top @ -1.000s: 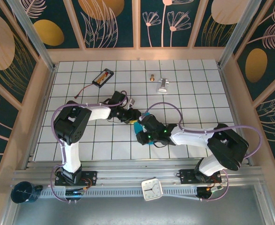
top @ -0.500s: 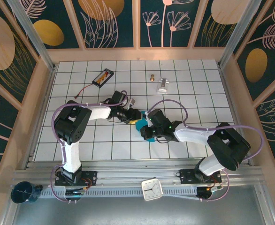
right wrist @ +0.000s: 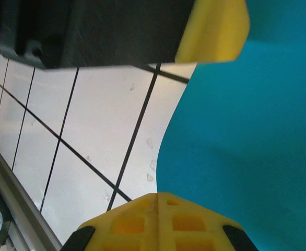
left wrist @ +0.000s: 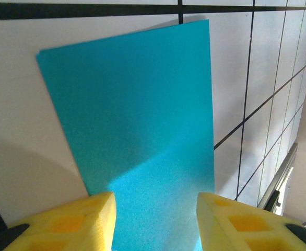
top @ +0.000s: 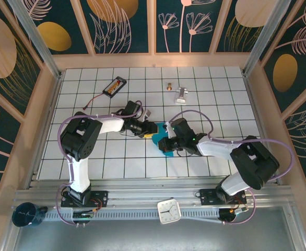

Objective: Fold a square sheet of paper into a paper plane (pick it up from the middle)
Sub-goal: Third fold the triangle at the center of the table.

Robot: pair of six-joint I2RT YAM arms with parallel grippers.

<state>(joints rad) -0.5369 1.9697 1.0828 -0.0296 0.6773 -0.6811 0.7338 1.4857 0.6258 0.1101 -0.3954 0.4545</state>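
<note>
Tiled table [top: 215, 104]: the teal sheet of paper [left wrist: 142, 115], folded over, lies mid-table between my claws.
My right claw [right wrist: 158, 201]: just clenched at the sheet's curved edge; I cannot tell if it pinches.
My left claw [left wrist: 155, 209]: parted, straddling the sheet.
Meaning: probably creasing; the plane is far off.

We seem to be in a robotics lab cell: a gridded white surface [top: 215, 99], an aluminium rail [top: 142, 197] and floral wall panels [top: 124, 23].
</note>
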